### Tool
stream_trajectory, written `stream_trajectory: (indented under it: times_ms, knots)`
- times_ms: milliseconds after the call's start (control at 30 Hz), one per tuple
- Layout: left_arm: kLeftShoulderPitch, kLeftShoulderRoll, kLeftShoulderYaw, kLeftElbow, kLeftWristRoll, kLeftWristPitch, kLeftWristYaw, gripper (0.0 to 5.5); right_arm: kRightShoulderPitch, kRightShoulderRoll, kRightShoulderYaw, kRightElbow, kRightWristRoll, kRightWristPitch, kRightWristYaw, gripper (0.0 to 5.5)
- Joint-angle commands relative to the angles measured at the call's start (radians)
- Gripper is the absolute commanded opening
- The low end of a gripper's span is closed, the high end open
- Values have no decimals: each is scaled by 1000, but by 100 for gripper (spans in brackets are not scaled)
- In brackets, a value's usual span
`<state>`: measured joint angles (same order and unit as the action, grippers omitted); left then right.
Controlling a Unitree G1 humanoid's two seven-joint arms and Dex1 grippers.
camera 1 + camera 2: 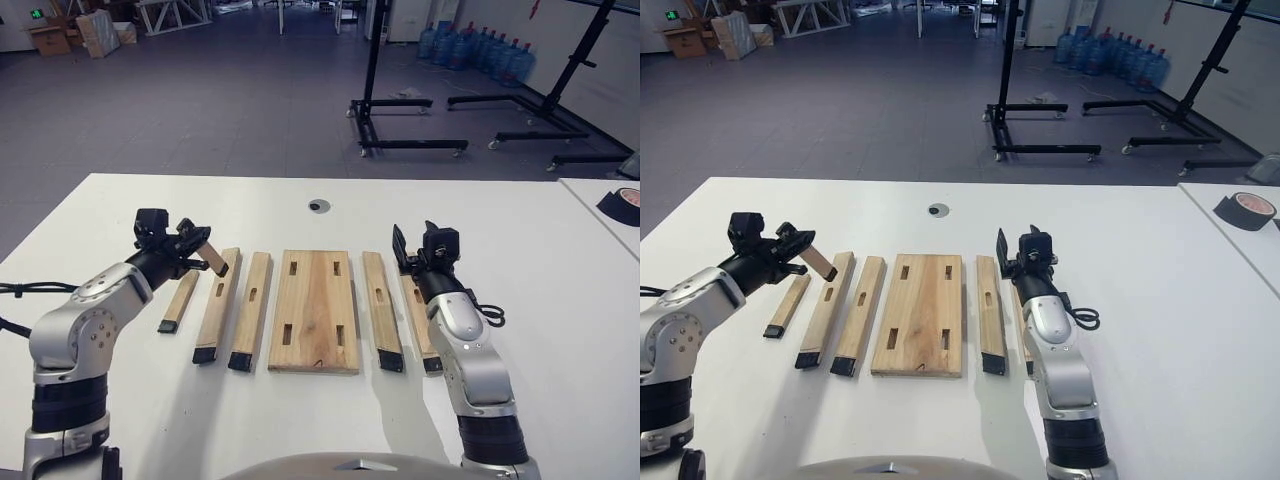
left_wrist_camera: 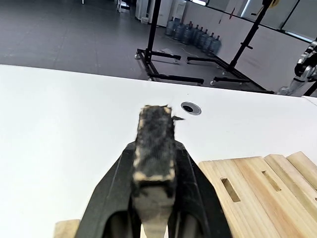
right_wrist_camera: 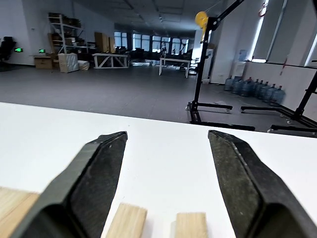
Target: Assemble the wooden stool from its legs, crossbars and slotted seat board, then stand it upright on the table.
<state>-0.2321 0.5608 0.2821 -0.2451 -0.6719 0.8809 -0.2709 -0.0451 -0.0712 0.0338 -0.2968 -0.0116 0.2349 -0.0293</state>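
Closest in, the left gripper (image 2: 155,166) is clamped on a short crossbar (image 2: 155,134), its fingers (image 2: 115,193) pinching both sides so the dark end juts past the tips. Seen from the head, that crossbar hangs tilted, clear of the table (image 1: 120,210). A second crossbar (image 1: 180,300) lies flat just beneath the gripper, on the robot's side of it. To the gripper's right lie a slotted leg (image 1: 217,300), a second slotted leg (image 1: 250,310) and then the slotted seat board (image 1: 314,310), all flat and none joined. Past the board come a third leg (image 1: 381,310) and a fourth leg (image 1: 410,300), which is partly under the right arm. The right gripper (image 3: 168,183) hovers over the far ends of those two, jaws spread wide with nothing between them. The task looks barely begun, and the step in hand seems to be seating the held crossbar in a leg slot. To do that well, level the crossbar first and square its end to the slot of the leg nearest the left gripper. Bring the free right gripper across to pin that leg, since a loose leg would likely skid.
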Motion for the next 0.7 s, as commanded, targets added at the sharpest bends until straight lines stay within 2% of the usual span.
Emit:
stream_trajectory:
  times_ms: [33, 300, 700]
  knots:
    - [-55, 48, -23, 45, 39, 40, -18, 38, 3, 38, 19, -3, -35, -31, -39, 299]
    - [-3, 10, -60, -11, 69, 85, -4, 38, 20, 47, 42, 16, -90, -70, -59, 299]
    - [66, -95, -35, -116, 110, 116, 123, 38, 22, 31, 48, 12, -132, -90, -42, 299]
